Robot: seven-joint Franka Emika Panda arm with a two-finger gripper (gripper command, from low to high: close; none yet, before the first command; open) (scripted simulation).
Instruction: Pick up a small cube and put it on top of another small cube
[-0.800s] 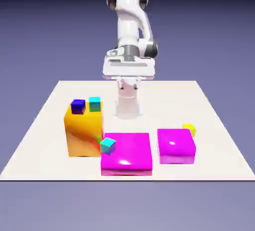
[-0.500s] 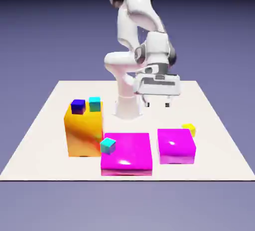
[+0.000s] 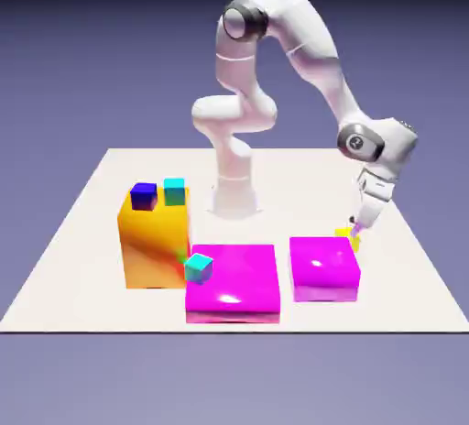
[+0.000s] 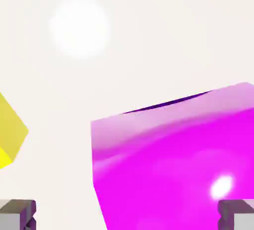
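Arm has swung from mid-table down toward the exterior view's right; gripper (image 3: pixel 354 228) spread, empty, just above the yellow cube (image 3: pixel 348 237) behind the smaller magenta block (image 3: pixel 323 267). Approach underway; cube out by the left finger, not between fingers.

Yellow small cube (image 3: pixel 348 234), magenta blocks (image 3: pixel 233 281), orange block (image 3: pixel 152 245), teal cubes (image 3: pixel 175 190), dark blue cube (image 3: pixel 144 196).

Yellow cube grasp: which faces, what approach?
Come from above and pinch two opposite side faces of the yellow cube. It sits on the table close behind the magenta block, so keep one finger clear of that side. Gripper open.
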